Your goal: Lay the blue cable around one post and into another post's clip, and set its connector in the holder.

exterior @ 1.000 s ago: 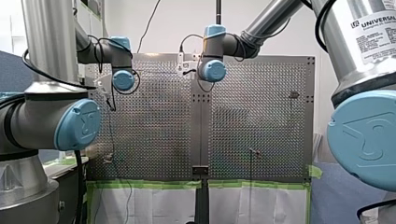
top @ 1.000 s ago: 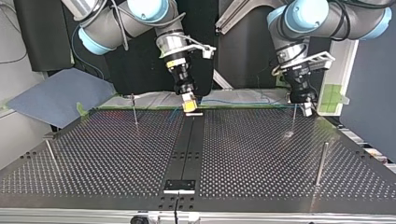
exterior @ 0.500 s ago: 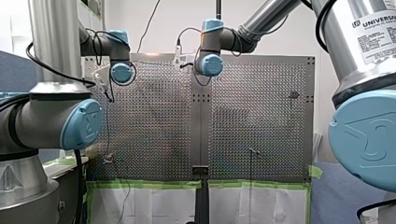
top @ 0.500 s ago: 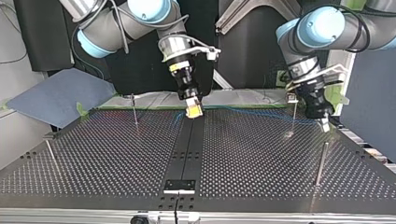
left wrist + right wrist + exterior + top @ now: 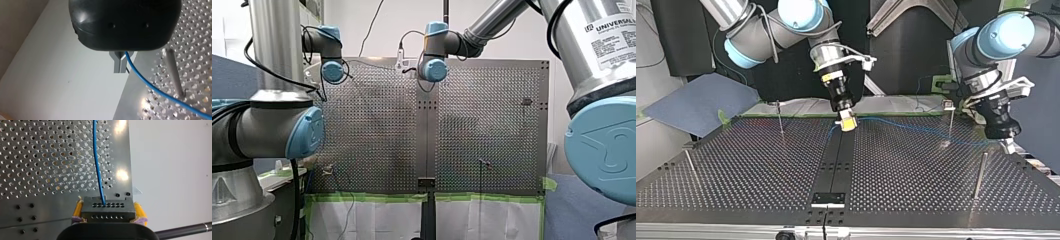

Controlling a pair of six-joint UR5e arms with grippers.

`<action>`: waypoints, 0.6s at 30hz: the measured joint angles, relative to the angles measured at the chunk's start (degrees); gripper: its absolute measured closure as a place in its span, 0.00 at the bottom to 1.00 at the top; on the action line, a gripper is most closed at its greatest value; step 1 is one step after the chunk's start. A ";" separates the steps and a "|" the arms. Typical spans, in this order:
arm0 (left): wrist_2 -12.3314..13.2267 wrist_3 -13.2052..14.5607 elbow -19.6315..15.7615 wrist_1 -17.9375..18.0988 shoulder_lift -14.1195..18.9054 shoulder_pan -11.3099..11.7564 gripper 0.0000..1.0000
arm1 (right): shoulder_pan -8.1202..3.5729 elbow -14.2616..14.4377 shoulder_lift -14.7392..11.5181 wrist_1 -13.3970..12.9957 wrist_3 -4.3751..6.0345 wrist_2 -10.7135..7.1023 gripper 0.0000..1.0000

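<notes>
Right gripper: yellow pads clenched on either side of the black connector. Hangs just over the centre strip at the far side of the top view.
Left gripper: metal fingers pinched together on the blue cable. Sits at the edge of the perforated table, near a plain post.
Cable run: from the connector across to the left gripper, off the plate with a slight sag. Crosses the clipped post in the top view; cannot tell on which side.
Done: connector in one grip, cable pinched further along in the other, cable drawn out between them.
Left to do, by the look: all three steps. Not yet looped round a post, not yet in the clip, and the connector well apart from the likely holder at the near edge of the top view.
</notes>
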 joint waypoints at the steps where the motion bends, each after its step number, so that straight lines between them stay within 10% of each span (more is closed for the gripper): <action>1: 0.42 -0.01 0.20 0.01 -0.21 0.42 1.00 | 0.06 -0.25 0.17 0.11 -0.01 -0.01 1.00; 18: 5.73 -3.48 6.04 0.84 -3.69 6.85 1.00 | -0.10 -3.09 1.01 0.14 0.39 0.03 1.00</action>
